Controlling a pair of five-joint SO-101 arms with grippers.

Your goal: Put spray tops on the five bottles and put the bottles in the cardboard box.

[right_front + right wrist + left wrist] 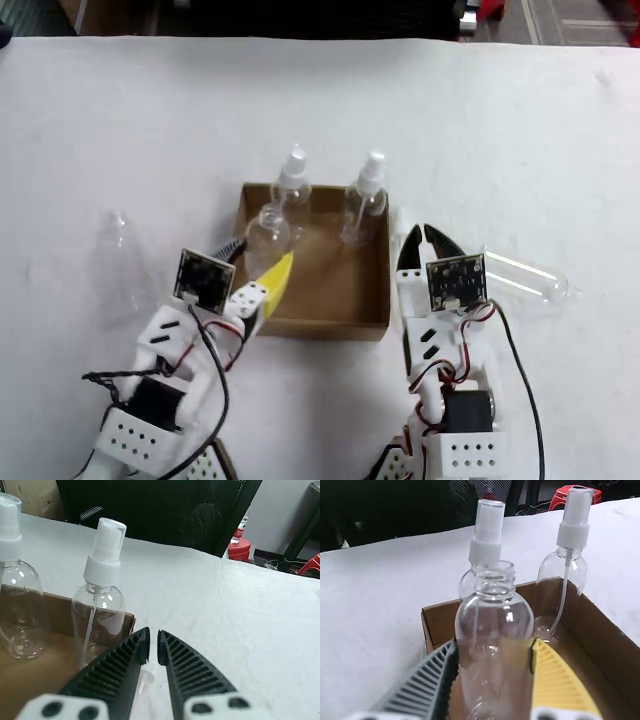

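Clamped upright in the left gripper (262,272): a clear uncapped bottle (268,232), neck open. Pinched at the body between the grey finger (430,680) and the yellow finger (555,680), over the near left part of the cardboard box (330,325). Resting on the box floor or hanging just above it: impossible to tell.

Just behind it, along the far wall of the box, two more clear bottles standing upright, each with a white spray top (487,535). Left capped bottle (293,190) toward the far left corner; right capped bottle (363,208) toward the far right corner, thin dip tube (562,600) showing inside.

Outside the box, just beside its right wall: the right gripper (425,240), over the table (500,120). Fingers drawn almost together, only a thin slit between, nothing held.

Near it, farther right, a lying bottle (525,275), clear, on its side on the white table.

Well to the left of the box, a faint bottle (115,240) on the table; upright or lying, hard to say.
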